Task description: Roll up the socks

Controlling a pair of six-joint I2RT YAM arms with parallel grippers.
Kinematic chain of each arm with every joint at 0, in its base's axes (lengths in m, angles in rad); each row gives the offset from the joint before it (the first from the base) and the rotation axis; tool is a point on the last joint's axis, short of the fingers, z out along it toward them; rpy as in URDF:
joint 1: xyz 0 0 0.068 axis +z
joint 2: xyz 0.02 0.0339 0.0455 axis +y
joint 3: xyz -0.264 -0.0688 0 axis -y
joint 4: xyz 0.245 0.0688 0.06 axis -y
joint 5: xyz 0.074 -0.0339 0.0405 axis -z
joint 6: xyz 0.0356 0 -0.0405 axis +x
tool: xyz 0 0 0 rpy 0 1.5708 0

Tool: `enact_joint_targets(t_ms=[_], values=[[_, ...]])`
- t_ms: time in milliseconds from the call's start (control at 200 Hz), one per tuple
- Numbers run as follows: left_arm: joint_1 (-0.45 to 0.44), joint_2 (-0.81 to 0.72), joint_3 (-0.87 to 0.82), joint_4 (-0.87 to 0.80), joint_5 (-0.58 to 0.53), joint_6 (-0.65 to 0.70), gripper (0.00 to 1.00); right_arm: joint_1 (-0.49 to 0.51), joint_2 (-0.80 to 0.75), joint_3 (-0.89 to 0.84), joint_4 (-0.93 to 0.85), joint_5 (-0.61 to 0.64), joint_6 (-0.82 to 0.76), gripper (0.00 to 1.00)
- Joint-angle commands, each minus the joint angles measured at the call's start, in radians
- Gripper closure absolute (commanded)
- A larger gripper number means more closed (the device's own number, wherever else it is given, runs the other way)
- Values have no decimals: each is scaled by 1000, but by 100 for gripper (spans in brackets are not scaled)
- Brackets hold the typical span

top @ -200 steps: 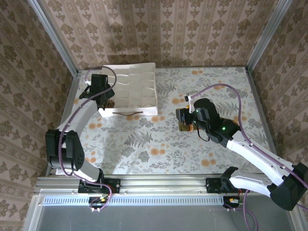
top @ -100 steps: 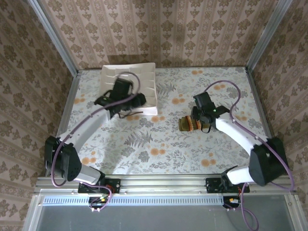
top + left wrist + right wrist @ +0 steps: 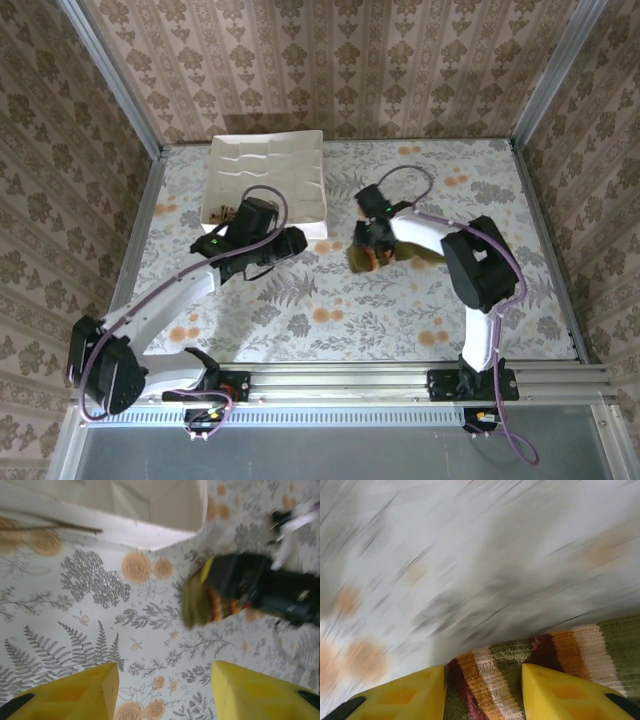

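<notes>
Step in hand: carrying, as I judge it; the olive sock (image 3: 372, 257) is held by the right gripper (image 3: 368, 250) over the middle of the worktop (image 3: 330, 320), not far from the white tray (image 3: 300, 160).
Right gripper: grasping the olive sock; in its wrist view the striped cuff (image 3: 520, 680) lies between the two yellow fingers (image 3: 400, 695) (that view is smeared, so the arm is likely in motion).
Left gripper: its yellow fingers (image 3: 75, 690) stand apart with only bare worktop between them, so it holds nothing; in the overhead view the left gripper (image 3: 290, 242) sits just below the tray's near right corner.
Sock position: bunched at the right gripper, to the right of the tray; in the left wrist view it shows as an olive lump (image 3: 200, 600) with orange-red stripes against the dark gripper body.
Long axis: roughly left to right across the worktop in the overhead view; the olive bulk points left toward the left gripper and a paler part trails right along the arm.
Other sock: brown fabric in the tray's near left part (image 3: 228, 212); too small to tell the pattern.
Next move: probably set the sock down flat (lengthways) so both grippers can take an end and roll; calls for a slow, steady lowering.
</notes>
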Motion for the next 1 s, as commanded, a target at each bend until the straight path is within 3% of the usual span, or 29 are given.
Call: enact_joint_targets(t_ms=[0, 185, 385, 720, 990], values=[[39, -37, -39, -46, -10, -32, 49, 141, -19, -66, -63, -121, -59, 56], [58, -42, -57, -46, 14, -37, 50, 281, -245, -267, -12, -106, -122, 50], [36, 29, -67, 13, 67, -65, 50, 193, -395, -265, 9, -65, -135, 45], [-58, 107, -68, 103, 91, -104, 54, 14, -247, -233, 65, -85, -103, 50], [-69, 55, -109, 89, 57, -131, 54, -5, -61, -198, 142, -196, -42, 51]])
